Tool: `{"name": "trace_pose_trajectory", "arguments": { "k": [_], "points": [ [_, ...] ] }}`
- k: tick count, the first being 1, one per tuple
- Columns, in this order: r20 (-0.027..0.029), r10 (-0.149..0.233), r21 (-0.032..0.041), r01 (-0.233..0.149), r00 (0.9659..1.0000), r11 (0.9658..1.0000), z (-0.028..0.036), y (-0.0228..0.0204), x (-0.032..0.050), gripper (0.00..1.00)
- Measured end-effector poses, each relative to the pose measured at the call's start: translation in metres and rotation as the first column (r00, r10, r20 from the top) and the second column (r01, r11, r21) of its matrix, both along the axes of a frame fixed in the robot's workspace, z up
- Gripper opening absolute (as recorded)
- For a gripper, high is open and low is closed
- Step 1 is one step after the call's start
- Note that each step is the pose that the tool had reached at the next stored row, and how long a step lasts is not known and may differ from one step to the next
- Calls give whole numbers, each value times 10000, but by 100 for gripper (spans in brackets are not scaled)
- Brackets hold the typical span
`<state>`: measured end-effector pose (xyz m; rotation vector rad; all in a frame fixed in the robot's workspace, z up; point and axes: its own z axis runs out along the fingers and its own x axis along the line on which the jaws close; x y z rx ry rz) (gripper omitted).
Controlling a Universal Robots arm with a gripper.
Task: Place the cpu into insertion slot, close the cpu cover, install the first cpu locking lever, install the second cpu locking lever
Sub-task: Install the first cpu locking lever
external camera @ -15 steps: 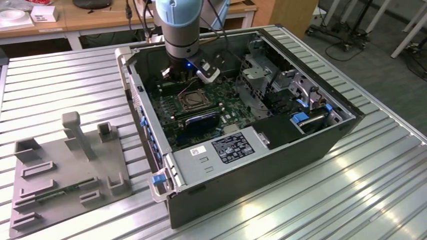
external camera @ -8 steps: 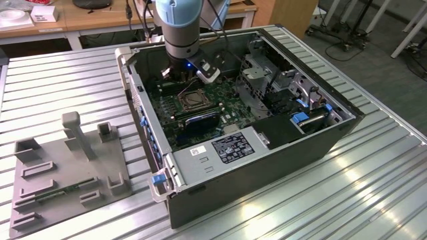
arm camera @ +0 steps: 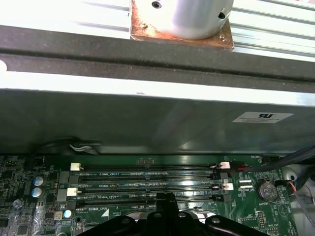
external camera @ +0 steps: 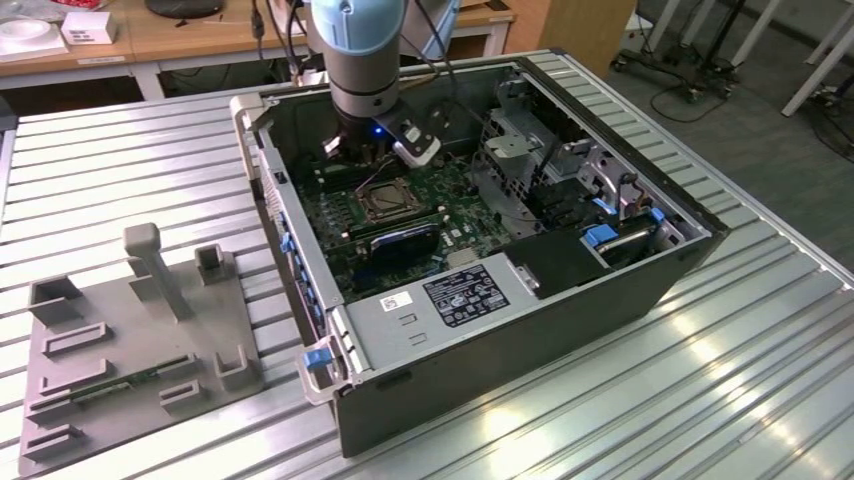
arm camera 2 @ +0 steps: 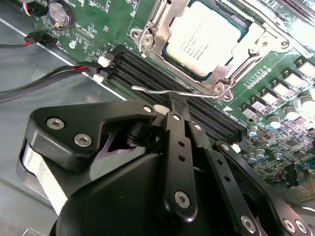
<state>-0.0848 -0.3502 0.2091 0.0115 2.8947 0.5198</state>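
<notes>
The cpu (arm camera 2: 204, 37) is seated in the insertion slot (external camera: 383, 198), with the cpu cover (arm camera 2: 248, 46) lying flat over its edges. The gripper (arm camera 2: 173, 101) has its fingers drawn together, with the tip at the thin wire locking lever (arm camera 2: 147, 90). Probable hazard: the tip slides off the narrow wire, so the lever springs up unlatched or the fingers strike the adjacent memory slots (arm camera 2: 147, 69)

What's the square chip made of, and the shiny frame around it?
The cpu looks like metal: flat, matte silvery-beige top with a soft sheen. The cover looks like thin stamped sheet metal, probably steel: bright silver with glare on its edges.
</notes>
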Motion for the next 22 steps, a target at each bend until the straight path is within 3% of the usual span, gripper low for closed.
{"name": "trace_pose_trajectory", "arguments": {
  "k": [22],
  "points": [
    [0,0,-2,0,10000,10000,-78,0,78,11]
  ]
}}
